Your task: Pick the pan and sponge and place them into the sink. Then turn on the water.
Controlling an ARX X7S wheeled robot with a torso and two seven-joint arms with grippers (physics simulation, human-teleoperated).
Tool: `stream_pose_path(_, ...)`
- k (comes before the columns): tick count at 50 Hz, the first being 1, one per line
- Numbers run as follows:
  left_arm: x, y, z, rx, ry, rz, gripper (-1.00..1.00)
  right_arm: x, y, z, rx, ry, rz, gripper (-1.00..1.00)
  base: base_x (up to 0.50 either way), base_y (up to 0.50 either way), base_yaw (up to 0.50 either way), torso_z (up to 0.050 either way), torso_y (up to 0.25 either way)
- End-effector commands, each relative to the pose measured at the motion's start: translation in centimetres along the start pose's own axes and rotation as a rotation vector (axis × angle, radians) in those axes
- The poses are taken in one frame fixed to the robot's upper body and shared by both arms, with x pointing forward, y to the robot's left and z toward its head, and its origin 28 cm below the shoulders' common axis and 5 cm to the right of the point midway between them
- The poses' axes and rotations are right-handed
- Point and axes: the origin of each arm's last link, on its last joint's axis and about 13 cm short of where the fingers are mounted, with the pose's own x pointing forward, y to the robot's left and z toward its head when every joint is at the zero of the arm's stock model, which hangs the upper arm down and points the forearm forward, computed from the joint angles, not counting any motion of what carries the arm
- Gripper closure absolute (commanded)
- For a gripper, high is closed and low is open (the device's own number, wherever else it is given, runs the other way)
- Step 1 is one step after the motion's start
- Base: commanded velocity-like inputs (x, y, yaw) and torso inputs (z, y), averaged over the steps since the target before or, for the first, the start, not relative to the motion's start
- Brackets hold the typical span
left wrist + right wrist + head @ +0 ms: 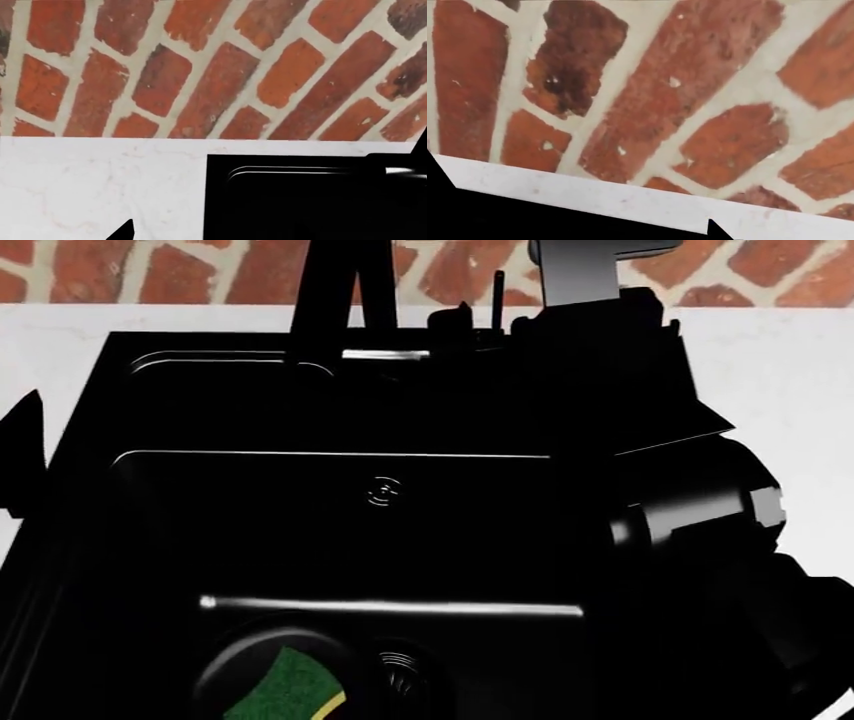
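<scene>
The sponge (287,688) lies in the pan (254,650) at the sink's (334,410) near edge. The right arm (694,500) reaches toward the far faucet (334,290).

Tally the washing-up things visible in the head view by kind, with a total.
Sink: 1
Faucet: 1
Drain: 1
Pan: 1
Sponge: 1
Total: 5
</scene>
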Motion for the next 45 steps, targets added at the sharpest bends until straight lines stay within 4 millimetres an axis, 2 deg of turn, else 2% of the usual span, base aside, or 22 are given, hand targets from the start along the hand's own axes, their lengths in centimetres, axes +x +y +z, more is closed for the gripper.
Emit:
stream_pose_path(1,-0.1,0.1,0.0,-0.001,0.001,-0.003,-1.00,0.1,-0.2,0.7,0.005,-0.011,-0.012,-1.00,0.00,0.00,0.00,0.004,-0.080)
stream_pose_path(12,-0.3,0.4,0.1,-0.002,-0.003,0.000,-1.00,-0.1,-0.2,1.0,0.009,-0.021,-0.022,-1.00,0.00,0.00,0.00,0.004,-0.080)
stream_pose_path(26,-0.4,0.5,0.1,-0.013,0.002,-0.007,-1.00,-0.6,-1.2,1.5,0.044,-0.037,-0.072,-1.00,0.00,0.00,0.00,0.000,0.000)
stream_pose_path(45,-0.3,0.3,-0.1,-0.003,0.011,-0.005,-1.00,-1.2,-2.4,0.6,0.089,-0.011,-0.119,-1.00,0.00,0.00,0.00,0.000,0.000)
